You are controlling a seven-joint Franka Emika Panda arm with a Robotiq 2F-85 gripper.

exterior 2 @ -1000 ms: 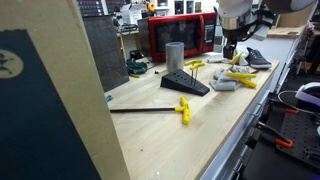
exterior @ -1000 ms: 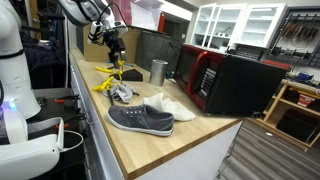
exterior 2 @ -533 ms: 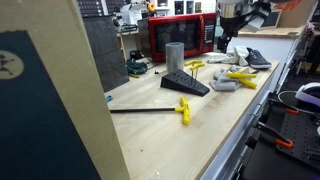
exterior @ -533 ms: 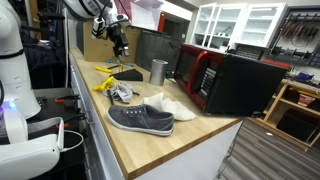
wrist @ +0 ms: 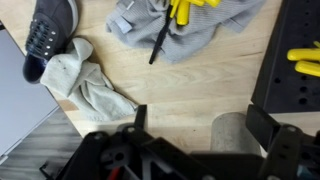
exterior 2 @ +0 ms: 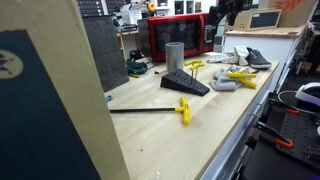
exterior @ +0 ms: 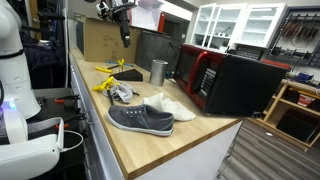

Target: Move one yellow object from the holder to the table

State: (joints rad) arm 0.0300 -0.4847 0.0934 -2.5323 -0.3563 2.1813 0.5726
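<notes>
The low black holder (exterior: 128, 75) lies on the wooden table (exterior: 150, 150) next to the metal cup; it also shows in an exterior view (exterior 2: 186, 84) and at the right edge of the wrist view (wrist: 296, 40). Yellow objects rest on it (wrist: 305, 60) (exterior 2: 194, 65). Other yellow tools lie on a grey cloth (wrist: 190, 30) (exterior: 104, 84) and on the table (exterior 2: 185, 110). My gripper (exterior: 125, 22) (exterior 2: 226, 12) hangs high above the holder and cup. In the wrist view its fingers (wrist: 200, 122) are wide apart and empty.
A shiny metal cup (exterior: 158, 71) (exterior 2: 175, 55) (wrist: 236, 132) stands by the holder. A grey shoe (exterior: 140, 120) (wrist: 50, 35) and white sock (wrist: 92, 88) lie nearby. A red and black microwave (exterior: 230, 80) stands at the back. A cardboard panel (exterior 2: 50, 100) blocks the near left.
The gripper has risen well up from above the grey cloth, with nothing in it. A yellow tool has come to rest on the grey cloth.
</notes>
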